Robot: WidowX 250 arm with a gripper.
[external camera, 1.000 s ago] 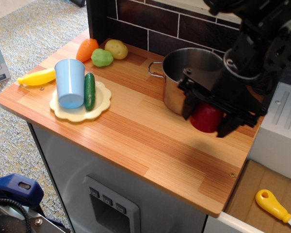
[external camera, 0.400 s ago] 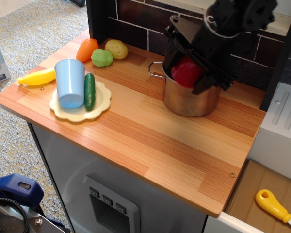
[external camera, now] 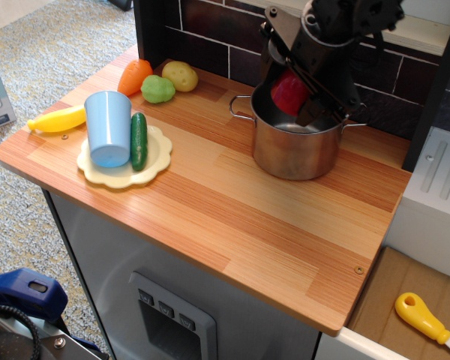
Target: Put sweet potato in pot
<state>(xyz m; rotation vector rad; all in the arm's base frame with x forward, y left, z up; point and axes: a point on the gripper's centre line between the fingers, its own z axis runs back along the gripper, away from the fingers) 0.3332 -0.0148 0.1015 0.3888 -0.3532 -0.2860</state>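
The steel pot stands at the back right of the wooden counter, with loop handles at its sides. My black gripper hangs over the pot's open mouth, shut on the glossy red sweet potato. The sweet potato sits at about rim height, just above the inside of the pot. The pot's bottom is mostly hidden by the gripper.
A cream plate at the left carries a light-blue cup lying on its side and a green cucumber. A yellow banana, orange carrot, green lump and tan potato lie behind. A dark tiled wall backs the counter.
The gripper carried the sweet potato up from the counter right of the pot, leftwards, to above the pot's mouth, then shifted slightly back over the opening.
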